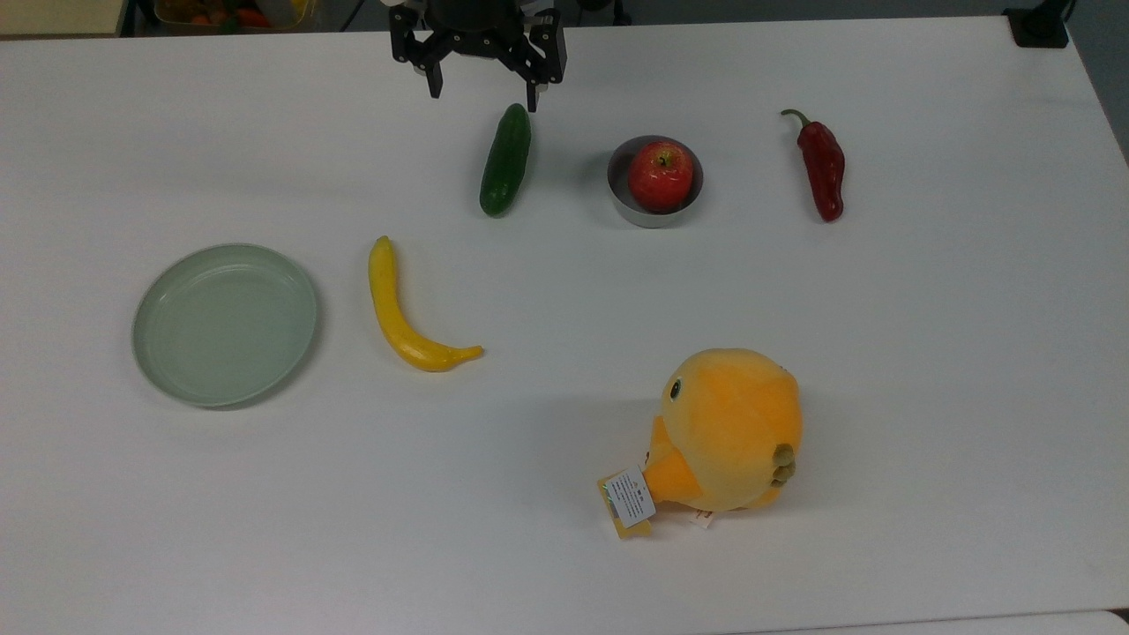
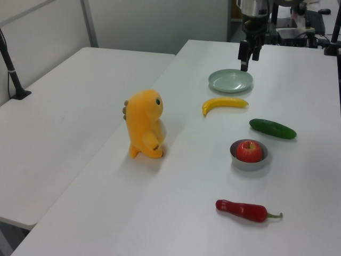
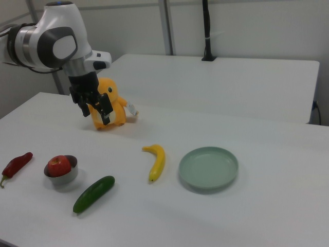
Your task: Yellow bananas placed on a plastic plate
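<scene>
The banana lies bare on the table in the left-centre of the top view, just right of the empty plate, close but not touching. The gripper hangs at the upper middle of the frame with its fingers spread wide and holding nothing. From there the banana lies down and slightly left, past the cucumber. Its long axis runs mostly top to bottom, curling right toward the thin tip, so the fingers would likely close across its straighter upper part.
</scene>
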`<action>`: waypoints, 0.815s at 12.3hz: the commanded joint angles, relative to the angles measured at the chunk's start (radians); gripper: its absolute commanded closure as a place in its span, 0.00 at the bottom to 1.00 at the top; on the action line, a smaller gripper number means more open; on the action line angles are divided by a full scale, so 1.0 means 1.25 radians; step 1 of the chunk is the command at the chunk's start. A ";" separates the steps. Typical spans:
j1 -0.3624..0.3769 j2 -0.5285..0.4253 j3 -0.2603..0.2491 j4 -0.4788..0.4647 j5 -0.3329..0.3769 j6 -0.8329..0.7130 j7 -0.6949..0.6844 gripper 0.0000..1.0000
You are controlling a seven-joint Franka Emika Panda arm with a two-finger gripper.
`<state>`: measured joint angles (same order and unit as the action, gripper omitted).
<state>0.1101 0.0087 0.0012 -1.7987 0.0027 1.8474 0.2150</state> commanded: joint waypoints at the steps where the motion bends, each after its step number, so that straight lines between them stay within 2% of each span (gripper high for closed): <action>1: 0.003 -0.023 -0.002 -0.050 0.004 -0.008 -0.303 0.00; 3: 0.000 -0.023 -0.002 -0.047 0.009 -0.037 -0.350 0.00; 7: -0.005 -0.029 -0.002 -0.050 0.015 -0.038 -0.309 0.00; 10: -0.007 -0.031 -0.002 -0.050 0.006 -0.095 -0.313 0.00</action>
<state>0.1048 -0.0026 0.0000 -1.8404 0.0025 1.7803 -0.1703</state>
